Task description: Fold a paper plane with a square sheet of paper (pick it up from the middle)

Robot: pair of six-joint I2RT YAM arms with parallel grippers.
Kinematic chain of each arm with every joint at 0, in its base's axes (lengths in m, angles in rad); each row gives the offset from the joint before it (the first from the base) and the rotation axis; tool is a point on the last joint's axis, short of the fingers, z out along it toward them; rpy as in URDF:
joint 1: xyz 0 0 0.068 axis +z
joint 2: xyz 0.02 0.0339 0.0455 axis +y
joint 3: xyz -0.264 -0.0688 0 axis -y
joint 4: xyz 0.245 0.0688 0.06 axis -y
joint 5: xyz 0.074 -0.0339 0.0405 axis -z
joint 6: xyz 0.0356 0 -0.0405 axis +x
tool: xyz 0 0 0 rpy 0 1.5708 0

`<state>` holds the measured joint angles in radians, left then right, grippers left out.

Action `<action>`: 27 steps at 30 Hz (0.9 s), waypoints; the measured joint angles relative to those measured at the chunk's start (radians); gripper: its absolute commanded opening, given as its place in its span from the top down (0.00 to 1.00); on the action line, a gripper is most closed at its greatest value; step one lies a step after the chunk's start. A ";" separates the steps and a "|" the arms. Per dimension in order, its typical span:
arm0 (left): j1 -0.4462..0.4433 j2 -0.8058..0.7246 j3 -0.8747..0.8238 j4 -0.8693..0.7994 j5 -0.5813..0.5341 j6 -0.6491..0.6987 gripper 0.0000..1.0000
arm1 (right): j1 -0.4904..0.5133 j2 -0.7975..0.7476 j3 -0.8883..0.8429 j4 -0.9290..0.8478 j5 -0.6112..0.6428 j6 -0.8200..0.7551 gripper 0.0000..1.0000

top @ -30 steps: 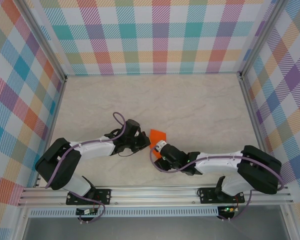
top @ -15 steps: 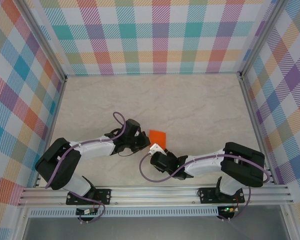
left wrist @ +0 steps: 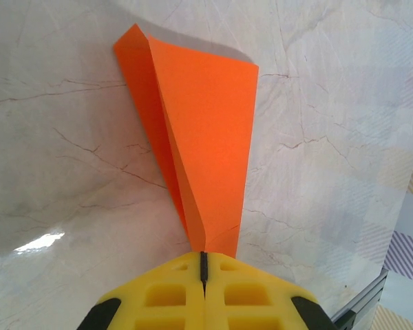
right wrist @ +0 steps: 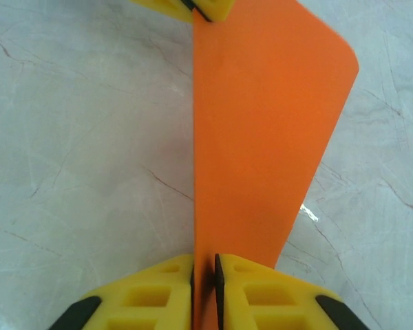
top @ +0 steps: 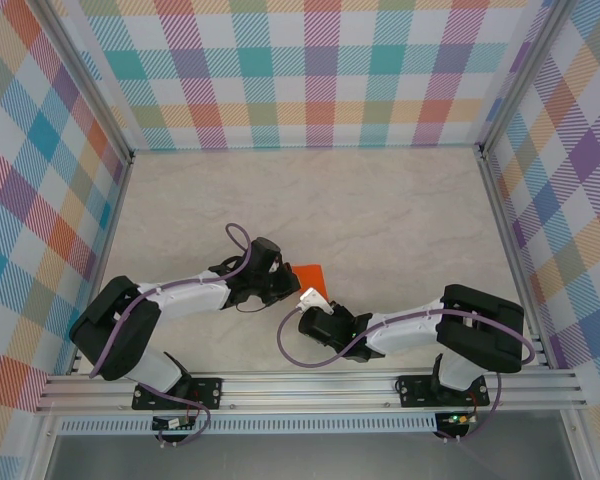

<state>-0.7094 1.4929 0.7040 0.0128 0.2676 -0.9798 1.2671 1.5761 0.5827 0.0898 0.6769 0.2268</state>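
Observation:
The square sheet of paper [top: 311, 272] is bright orange and creased into a narrow tapering shape, held just above the marble table between the two arms. My left gripper [top: 285, 288] is shut on its narrow end [left wrist: 204, 256], and the paper [left wrist: 199, 130] fans out ahead of the yellow fingers. My right gripper [top: 313, 297] comes in from the near right. Its jaws [right wrist: 204, 267] pinch the edge of the paper [right wrist: 261, 137], which stands on edge. The left fingertips [right wrist: 210, 7] show at the far end of the sheet.
The marble tabletop [top: 380, 210] stretches away behind the grippers. Checked walls [top: 310, 70] close in the back and both sides. A metal rail [top: 310, 385] with the arm bases runs along the near edge.
My right gripper has slid left to the paper and closed on its edge. The orange sheet looks narrower from above. The left gripper has kept its grip and place.

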 measured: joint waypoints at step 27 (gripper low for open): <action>-0.002 -0.273 -0.014 -0.220 -0.234 0.000 0.54 | -0.198 -0.093 -0.095 0.186 -0.446 0.239 1.00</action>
<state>-0.7113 1.2198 0.6895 -0.2070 0.0338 -0.9798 1.0695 1.4834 0.4873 0.2756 0.2314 0.4656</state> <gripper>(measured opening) 0.465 0.046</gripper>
